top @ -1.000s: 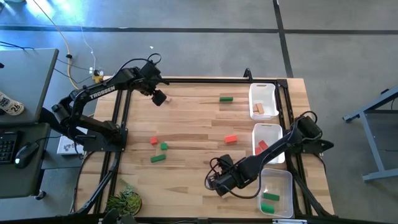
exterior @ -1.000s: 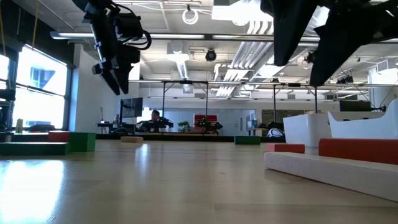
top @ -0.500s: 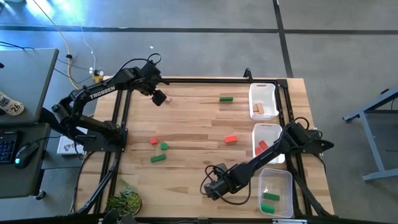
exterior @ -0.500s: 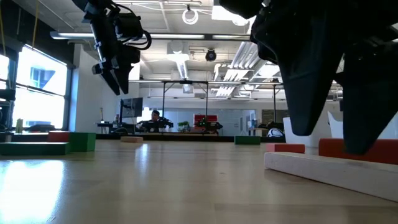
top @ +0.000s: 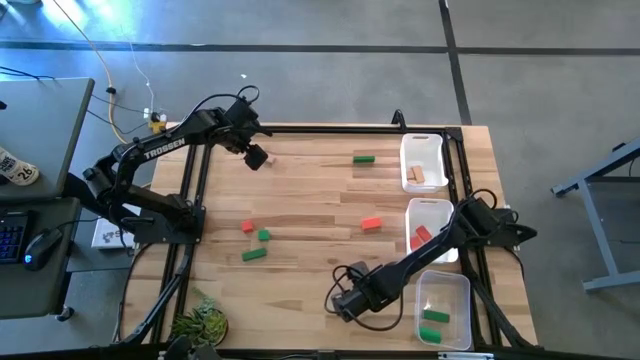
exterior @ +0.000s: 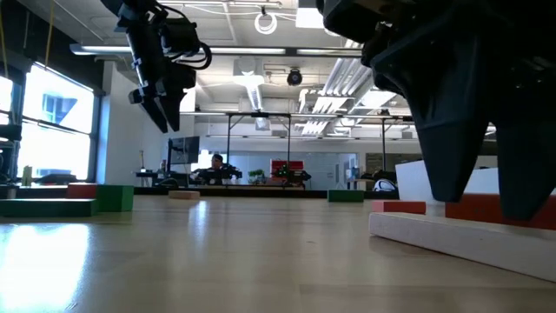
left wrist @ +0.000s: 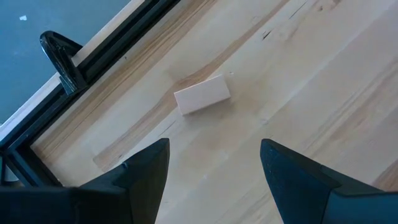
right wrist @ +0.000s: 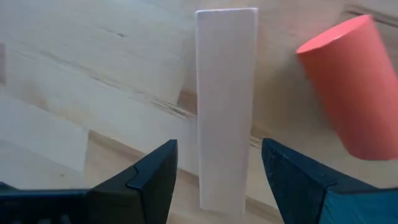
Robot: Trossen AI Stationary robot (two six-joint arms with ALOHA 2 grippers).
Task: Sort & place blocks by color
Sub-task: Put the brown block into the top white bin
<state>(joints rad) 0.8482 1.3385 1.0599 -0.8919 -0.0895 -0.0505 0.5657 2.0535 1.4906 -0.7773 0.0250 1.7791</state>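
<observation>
Right gripper (right wrist: 214, 180), fingers spread and released, straddles a tan bar (right wrist: 226, 106) lying on the counter (top: 310, 215) near its front edge, beside a red cylinder (right wrist: 348, 84). Left gripper (left wrist: 211, 177), fingers apart and empty, hovers over a tan block (left wrist: 202, 94) near the rear-left rim; its arm reads "TROSSEN" (top: 163, 149).

Right pincer (top: 340, 303) hangs low near the table's (top: 300, 190) front edge.
</observation>
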